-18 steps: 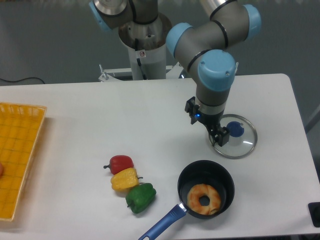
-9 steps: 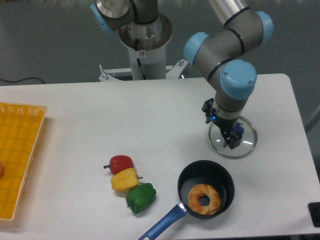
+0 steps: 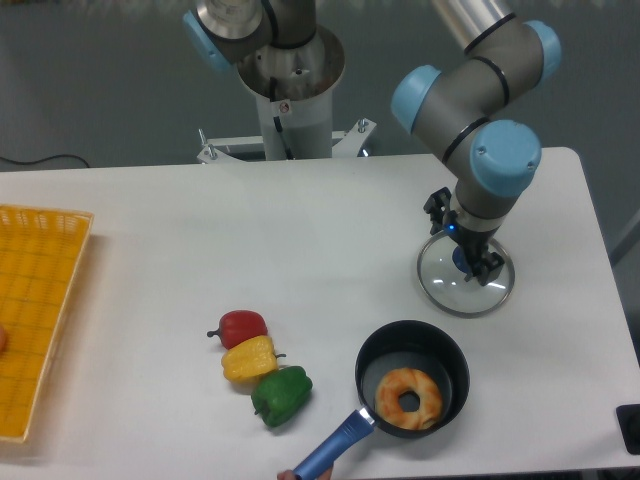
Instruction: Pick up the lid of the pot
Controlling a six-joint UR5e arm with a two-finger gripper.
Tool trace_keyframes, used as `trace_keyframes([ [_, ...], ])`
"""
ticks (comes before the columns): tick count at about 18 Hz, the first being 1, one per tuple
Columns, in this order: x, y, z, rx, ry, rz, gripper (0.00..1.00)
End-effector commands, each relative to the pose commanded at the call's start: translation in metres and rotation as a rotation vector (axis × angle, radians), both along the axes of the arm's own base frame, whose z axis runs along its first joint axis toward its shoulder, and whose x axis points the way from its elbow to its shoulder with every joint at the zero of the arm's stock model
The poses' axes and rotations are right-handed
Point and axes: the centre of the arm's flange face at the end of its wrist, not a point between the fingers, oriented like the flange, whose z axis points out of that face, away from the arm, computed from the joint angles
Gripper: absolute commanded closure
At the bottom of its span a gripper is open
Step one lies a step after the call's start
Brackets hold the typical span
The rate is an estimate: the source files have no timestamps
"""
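The gripper (image 3: 466, 240) is over the pot lid at the right of the table, its two fingers spread apart with nothing held between them. The pot lid (image 3: 448, 288) is a round, transparent disc with a pale rim, lying flat. Its blue knob (image 3: 461, 260) shows between and just below the fingers. Part of the lid's far side is hidden behind the gripper. I cannot tell how high the fingertips are above the lid.
In front of the lid stands a black pan (image 3: 458, 378) holding an orange-brown ring (image 3: 420, 384), its blue handle (image 3: 338, 440) reaching the front edge. A skin-toned shape touches the handle's end. Red, yellow and green peppers (image 3: 283, 394) lie left; a yellow crate (image 3: 40, 300) is far left.
The gripper has moved right across the lid, still open, and its wrist has turned somewhat. A skin-toned shape has appeared at the handle's end, and the handle has shifted slightly.
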Motion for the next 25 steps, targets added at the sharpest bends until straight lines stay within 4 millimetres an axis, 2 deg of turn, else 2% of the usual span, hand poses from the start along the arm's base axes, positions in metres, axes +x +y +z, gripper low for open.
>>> trace_keyframes([
  [5, -0.014, -0.016, -0.009, -0.003, -0.007, 0.037, 0.00],
  [12, -0.028, -0.013, -0.039, 0.004, 0.019, 0.069, 0.00],
  [21, -0.031, -0.013, -0.055, -0.003, 0.010, 0.066, 0.00],
  [25, -0.030, -0.023, -0.061, -0.010, -0.006, 0.050, 0.00],
])
